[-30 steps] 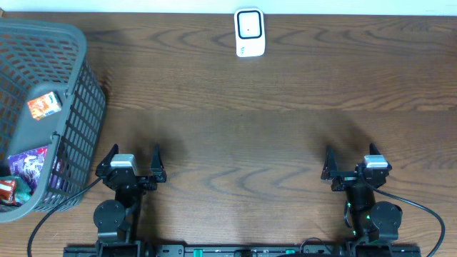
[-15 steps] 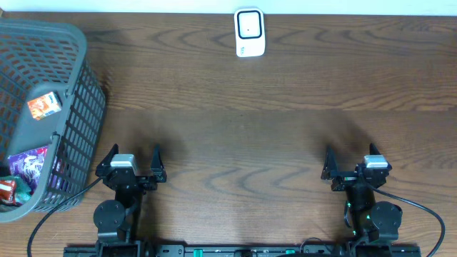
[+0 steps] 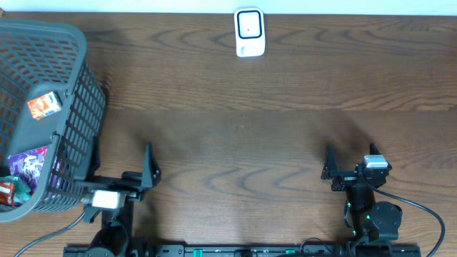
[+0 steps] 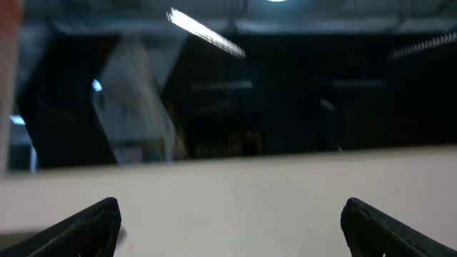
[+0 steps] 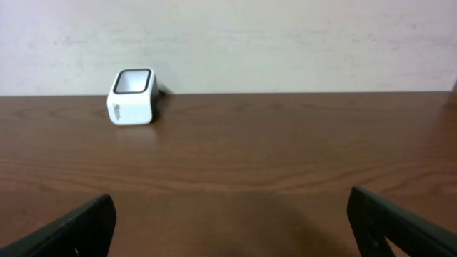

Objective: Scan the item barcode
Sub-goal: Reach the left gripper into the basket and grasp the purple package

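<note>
At near edge of table (image 3: 235,121): left gripper (image 4: 230,214), jaws apart, empty, tilted up above table; right gripper (image 5: 228,210), jaws apart, empty, facing white scanner (image 5: 132,96) at far edge. Inside grey basket (image 3: 71,36), far left: orange packet (image 3: 44,106), purple packet (image 3: 28,163).

The dark brown wood-grain table (image 3: 250,121) looks smooth and faintly shiny. At twelve o'clock the small white plastic scanner box (image 3: 250,32) is glossy. At nine o'clock the grey plastic lattice basket (image 3: 80,107) is matt.
</note>
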`<act>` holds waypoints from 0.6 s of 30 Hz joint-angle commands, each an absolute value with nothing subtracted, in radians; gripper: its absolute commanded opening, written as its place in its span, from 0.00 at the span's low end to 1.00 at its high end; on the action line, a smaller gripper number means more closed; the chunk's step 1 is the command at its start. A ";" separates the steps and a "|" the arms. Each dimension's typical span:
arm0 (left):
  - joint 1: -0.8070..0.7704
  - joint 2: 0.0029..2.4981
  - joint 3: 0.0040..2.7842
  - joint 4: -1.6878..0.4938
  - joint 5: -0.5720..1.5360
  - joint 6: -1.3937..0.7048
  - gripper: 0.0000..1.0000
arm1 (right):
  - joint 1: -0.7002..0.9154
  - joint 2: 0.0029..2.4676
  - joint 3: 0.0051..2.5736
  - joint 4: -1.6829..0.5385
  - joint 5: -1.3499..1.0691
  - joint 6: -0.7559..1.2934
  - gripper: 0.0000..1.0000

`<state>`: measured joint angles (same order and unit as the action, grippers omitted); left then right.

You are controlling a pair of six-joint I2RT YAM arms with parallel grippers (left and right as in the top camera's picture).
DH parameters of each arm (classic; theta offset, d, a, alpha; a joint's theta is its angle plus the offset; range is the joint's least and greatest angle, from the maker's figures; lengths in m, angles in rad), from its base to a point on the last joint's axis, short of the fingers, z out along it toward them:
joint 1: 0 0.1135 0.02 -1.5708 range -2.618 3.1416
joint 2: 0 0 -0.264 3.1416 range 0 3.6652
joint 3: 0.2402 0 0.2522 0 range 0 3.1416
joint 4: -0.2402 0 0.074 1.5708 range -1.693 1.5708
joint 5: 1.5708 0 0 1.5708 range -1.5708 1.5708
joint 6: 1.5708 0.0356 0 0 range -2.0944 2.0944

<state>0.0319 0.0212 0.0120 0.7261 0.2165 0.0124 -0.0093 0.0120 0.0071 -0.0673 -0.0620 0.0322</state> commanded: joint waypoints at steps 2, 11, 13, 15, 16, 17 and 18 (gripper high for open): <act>0.035 0.157 0.170 0.724 0.099 0.099 0.98 | -0.015 0.006 0.006 -0.072 -0.058 0.018 0.99; 0.035 0.781 0.846 0.054 0.516 0.172 0.98 | -0.015 0.006 0.006 -0.072 -0.058 0.018 0.99; 0.036 0.888 0.907 0.074 0.496 0.171 0.98 | -0.015 0.006 0.006 -0.072 -0.058 0.018 0.99; 0.045 0.972 0.984 0.058 0.372 0.134 0.97 | -0.015 0.006 0.006 -0.072 -0.058 0.018 0.99; 0.053 1.008 1.028 0.036 0.291 0.099 0.98 | -0.015 0.006 0.006 -0.072 -0.058 0.018 0.99; 0.066 1.052 1.095 -0.015 0.202 0.070 0.98 | -0.015 0.006 0.006 -0.072 -0.058 0.018 0.99; 0.081 1.089 1.160 -0.072 0.149 0.057 0.98 | -0.015 0.006 0.006 -0.072 -0.058 0.018 0.99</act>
<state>0.0437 1.0088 1.0027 -0.0132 0.3309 0.1207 -0.0093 0.0120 0.0071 -0.0685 -0.0586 0.0322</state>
